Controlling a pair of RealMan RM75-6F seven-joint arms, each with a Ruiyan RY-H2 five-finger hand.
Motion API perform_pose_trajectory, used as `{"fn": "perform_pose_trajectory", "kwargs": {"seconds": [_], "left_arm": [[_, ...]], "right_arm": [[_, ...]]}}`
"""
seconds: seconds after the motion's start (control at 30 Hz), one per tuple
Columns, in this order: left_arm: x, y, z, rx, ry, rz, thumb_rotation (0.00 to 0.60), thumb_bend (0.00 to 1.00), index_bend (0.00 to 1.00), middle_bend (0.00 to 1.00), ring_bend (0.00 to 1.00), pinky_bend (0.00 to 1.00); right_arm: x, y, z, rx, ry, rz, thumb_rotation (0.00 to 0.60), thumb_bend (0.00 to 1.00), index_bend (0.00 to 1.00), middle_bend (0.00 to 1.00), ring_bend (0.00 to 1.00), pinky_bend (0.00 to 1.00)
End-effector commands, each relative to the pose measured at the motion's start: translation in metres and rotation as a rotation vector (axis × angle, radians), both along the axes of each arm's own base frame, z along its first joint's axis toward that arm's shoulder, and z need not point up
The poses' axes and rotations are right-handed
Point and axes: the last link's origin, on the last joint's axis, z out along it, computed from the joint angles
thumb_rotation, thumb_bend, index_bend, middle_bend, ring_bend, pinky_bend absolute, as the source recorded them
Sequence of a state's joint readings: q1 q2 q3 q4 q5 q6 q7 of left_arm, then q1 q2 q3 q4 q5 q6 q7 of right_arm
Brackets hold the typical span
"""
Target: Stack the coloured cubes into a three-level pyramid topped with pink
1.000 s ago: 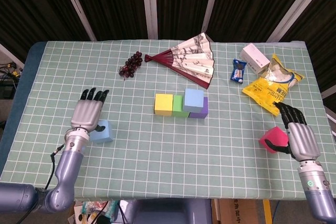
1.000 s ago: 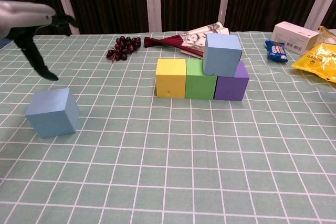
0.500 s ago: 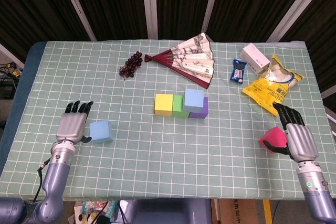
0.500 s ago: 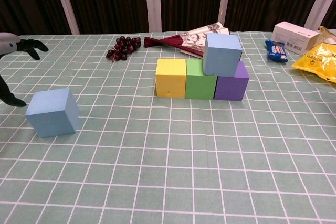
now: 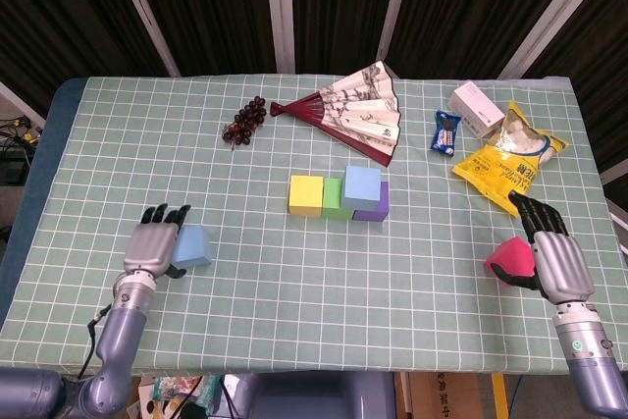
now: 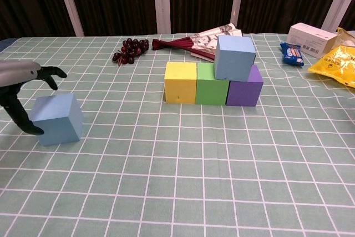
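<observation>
On the green checked cloth [image 5: 294, 272] the yellow, green and purple cubes [image 6: 213, 84] sit in a row with one blue cube [image 6: 234, 56] on top. We see our left hand [image 5: 155, 247] has moved in beside the loose blue cube [image 5: 193, 244], fingers apart, thumb at its front edge, not yet gripping. Our right hand [image 5: 554, 254] hovers open by the pink cube [image 5: 509, 259] near the right edge.

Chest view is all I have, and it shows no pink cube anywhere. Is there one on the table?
Observer: Yes. The head view shows a pink cube far to the right, nearer the robot than the yellow plastic snack bag.
Operator: And the right robot hand? I cannot see it either.
Observer: The right robot hand is open above the table by that cube, with its fingers not around it. It is not gripping the cube.
</observation>
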State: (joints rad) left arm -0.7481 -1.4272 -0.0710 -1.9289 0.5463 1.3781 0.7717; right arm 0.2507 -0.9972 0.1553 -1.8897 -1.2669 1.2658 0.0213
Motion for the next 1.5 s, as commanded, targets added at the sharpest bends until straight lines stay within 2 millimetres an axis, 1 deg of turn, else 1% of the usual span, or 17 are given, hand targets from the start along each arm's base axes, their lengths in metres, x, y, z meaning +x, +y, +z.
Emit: {"fn": "perform_pose_trajectory", "kwargs": {"seconds": [0.03,0.1,0.23,0.4,0.53,0.67,0.8,0.93,1.1,1.2,1.27,1.37,1.5], "left_arm": [[-0.002,0.003,-0.004,0.01,0.008,0.008,0.6,0.17,0.0,0.27,0.0,0.0],[-0.002,0.006,-0.006,0.021,0.015,0.01,0.6,0.18,0.0,0.32,0.0,0.0],[-0.003,0.008,-0.006,0.029,0.019,0.017,0.6,0.21,0.0,0.38,0.02,0.0],[0.0,0.01,-0.006,0.029,0.014,0.008,0.6,0.26,0.0,0.38,0.02,0.0],[0.016,0.019,-0.004,0.025,0.014,-0.065,0.6,0.27,0.0,0.38,0.02,0.0],[0.037,0.029,0.001,0.024,0.013,-0.132,0.6,0.27,0.0,0.38,0.02,0.0],[0.062,0.043,0.007,0.029,0.02,-0.199,0.6,0.28,0.0,0.38,0.02,0.0],[0.095,0.061,0.016,0.031,0.056,-0.284,0.6,0.28,0.0,0.38,0.02,0.0],[0.131,0.08,0.022,0.029,0.08,-0.333,0.6,0.28,0.0,0.38,0.02,0.0],[0.151,0.09,0.021,0.017,0.062,-0.328,0.6,0.28,0.0,0.38,0.02,0.0],[0.168,0.1,0.019,0.004,0.058,-0.312,0.6,0.29,0.0,0.38,0.02,0.0],[0.185,0.111,0.014,-0.012,0.08,-0.295,0.6,0.3,0.0,0.38,0.02,0.0],[0.202,0.122,0.005,-0.02,0.111,-0.282,0.6,0.32,0.0,0.38,0.02,0.0]], "right_arm": [[0.0,0.0,0.0,0.001,-0.002,0.0,0.6,0.24,0.0,0.08,0.0,0.0],[0.0,0.0,0.0,0.002,-0.002,0.0,0.6,0.24,0.0,0.08,0.0,0.0],[0.0,0.0,0.0,0.0,-0.004,0.0,0.6,0.24,0.0,0.08,0.0,0.0],[0.0,0.0,-0.001,0.002,-0.003,0.0,0.6,0.24,0.0,0.08,0.0,0.0],[0.0,0.0,-0.002,0.006,0.0,-0.001,0.6,0.24,0.0,0.08,0.0,0.0],[0.0,0.0,-0.002,0.004,0.0,0.0,0.6,0.24,0.0,0.08,0.0,0.0],[-0.001,0.0,-0.001,0.003,-0.001,-0.002,0.6,0.24,0.0,0.08,0.0,0.0],[0.0,0.0,-0.002,0.006,-0.001,-0.002,0.6,0.23,0.0,0.08,0.0,0.0],[-0.001,0.0,-0.002,0.004,-0.002,-0.003,0.6,0.24,0.0,0.08,0.0,0.0],[-0.001,0.0,-0.002,0.004,-0.003,-0.005,0.6,0.24,0.0,0.08,0.0,0.0],[-0.001,-0.001,-0.002,0.005,-0.004,-0.006,0.6,0.24,0.0,0.08,0.0,0.0],[-0.002,-0.001,-0.003,0.009,-0.006,-0.009,0.6,0.24,0.0,0.08,0.0,0.0],[-0.002,-0.001,-0.003,0.01,-0.011,-0.011,0.6,0.24,0.0,0.08,0.0,0.0]]}}
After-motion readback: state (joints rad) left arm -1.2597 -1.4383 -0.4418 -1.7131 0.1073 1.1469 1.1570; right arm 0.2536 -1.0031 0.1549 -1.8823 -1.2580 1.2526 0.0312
